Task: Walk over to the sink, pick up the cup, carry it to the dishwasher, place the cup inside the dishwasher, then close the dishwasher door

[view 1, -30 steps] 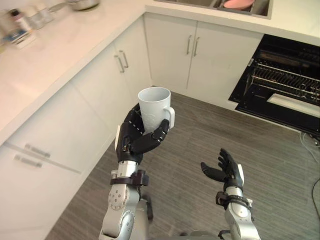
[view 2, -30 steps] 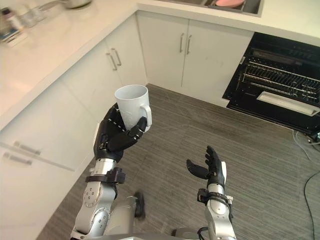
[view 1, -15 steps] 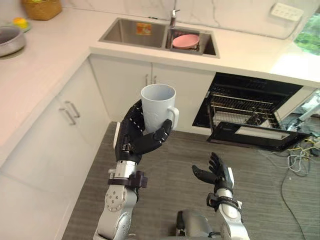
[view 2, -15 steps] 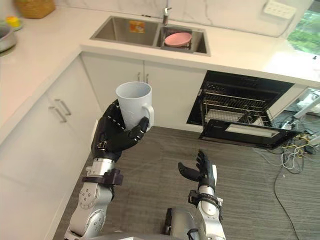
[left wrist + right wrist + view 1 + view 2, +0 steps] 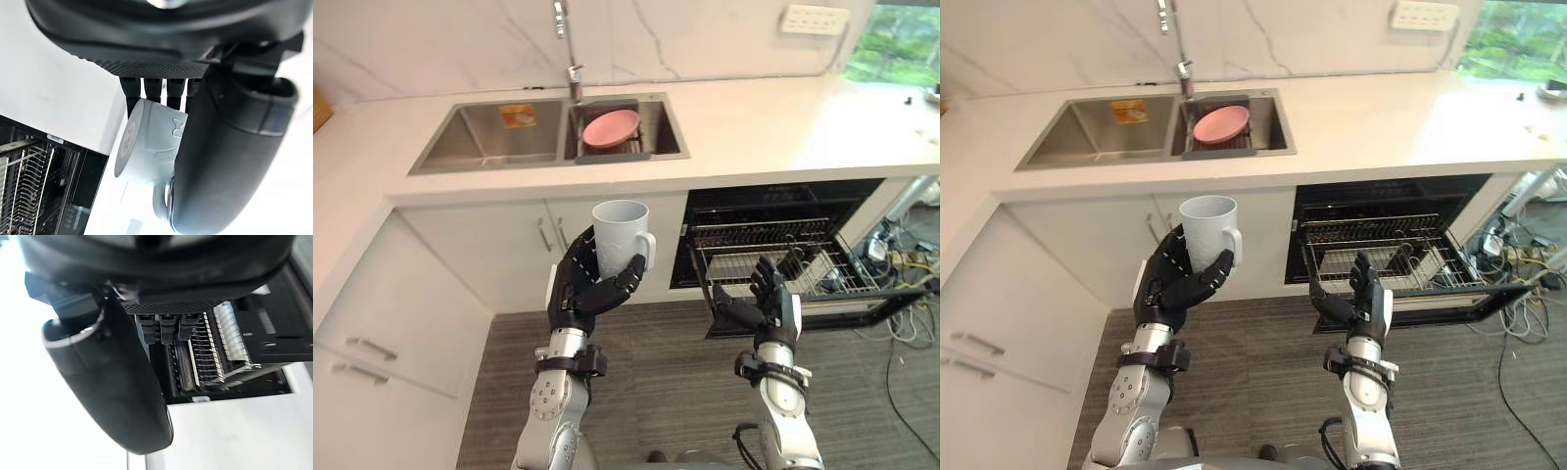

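Observation:
A white cup (image 5: 621, 237) with a handle stands upright in my left hand (image 5: 584, 285), whose fingers and thumb curl round its lower half; the cup (image 5: 149, 147) also shows past that hand's fingers in the left wrist view. I hold it in front of the white cabinets below the sink (image 5: 480, 143). To the right the dishwasher (image 5: 783, 211) stands open, its wire rack (image 5: 822, 262) pulled out over the lowered door (image 5: 891, 306). My right hand (image 5: 767, 304) hovers open and empty just before the rack's left end.
A pink bowl (image 5: 611, 127) lies in the sink's right basin under the tap (image 5: 570, 49). White countertop (image 5: 783, 122) runs above the dishwasher. White drawers (image 5: 372, 352) line the left side. Loose cables (image 5: 906, 323) lie on the grey floor at the right.
The camera has swung round to face the sink and dishwasher more squarely and from nearer. My left hand keeps the cup upright, and the right hand has risen in front of the rack.

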